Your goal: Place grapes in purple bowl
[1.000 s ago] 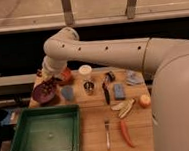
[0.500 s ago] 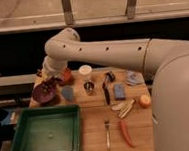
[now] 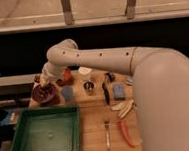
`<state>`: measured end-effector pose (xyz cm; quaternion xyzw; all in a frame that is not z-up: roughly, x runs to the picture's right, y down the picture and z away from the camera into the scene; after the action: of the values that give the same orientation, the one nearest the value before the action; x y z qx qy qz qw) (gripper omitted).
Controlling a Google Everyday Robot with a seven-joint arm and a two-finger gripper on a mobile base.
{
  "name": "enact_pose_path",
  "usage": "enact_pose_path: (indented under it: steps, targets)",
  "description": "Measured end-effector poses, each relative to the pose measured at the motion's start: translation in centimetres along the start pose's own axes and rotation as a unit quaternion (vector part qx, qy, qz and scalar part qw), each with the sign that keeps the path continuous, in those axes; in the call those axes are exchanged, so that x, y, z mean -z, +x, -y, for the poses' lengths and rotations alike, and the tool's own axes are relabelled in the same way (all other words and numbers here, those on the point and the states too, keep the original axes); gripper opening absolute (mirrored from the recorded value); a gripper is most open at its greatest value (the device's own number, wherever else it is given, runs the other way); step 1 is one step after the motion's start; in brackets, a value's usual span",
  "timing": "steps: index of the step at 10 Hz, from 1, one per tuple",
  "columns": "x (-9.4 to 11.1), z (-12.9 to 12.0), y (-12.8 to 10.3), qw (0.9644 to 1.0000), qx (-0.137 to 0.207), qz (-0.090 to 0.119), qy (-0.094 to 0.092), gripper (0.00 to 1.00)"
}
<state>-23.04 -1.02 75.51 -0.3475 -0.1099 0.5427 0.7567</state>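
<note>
The purple bowl [image 3: 41, 95] stands at the table's far left, just behind the green tray. The grapes [image 3: 40, 91] show as a dark red cluster inside the bowl's rim. My gripper [image 3: 43, 85] hangs directly over the bowl at the end of the big white arm, which reaches in from the right. It is shut, with the grapes right at its tip. The bowl's back part is hidden by my wrist.
An orange bowl [image 3: 64, 76] sits just to the right of the gripper. A green tray [image 3: 43, 133] fills the front left. Further right lie a blue sponge [image 3: 67, 94], a metal cup [image 3: 88, 87], a white cup [image 3: 85, 72], a black utensil [image 3: 105, 92], a banana [image 3: 122, 107], a fork [image 3: 107, 134] and a carrot [image 3: 126, 133].
</note>
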Motion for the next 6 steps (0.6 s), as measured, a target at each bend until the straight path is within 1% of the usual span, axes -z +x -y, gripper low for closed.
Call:
enact_pose_path:
  steps: [1, 2, 3, 5, 6]
  targets:
    - [-1.0, 0.0, -0.2, 1.0000, -0.004, -0.002, -0.008, 0.00]
    - [-1.5, 0.3, -0.6, 0.9998, -0.009, 0.001, -0.015, 0.00]
    - [-1.9, 0.8, -1.2, 0.9996, -0.016, 0.008, -0.021, 0.00]
    - [-3.0, 0.7, -2.8, 0.9995, -0.012, 0.013, -0.027, 0.00]
    - [-3.7, 0.4, -4.0, 0.9994, -0.008, 0.013, -0.031, 0.00]
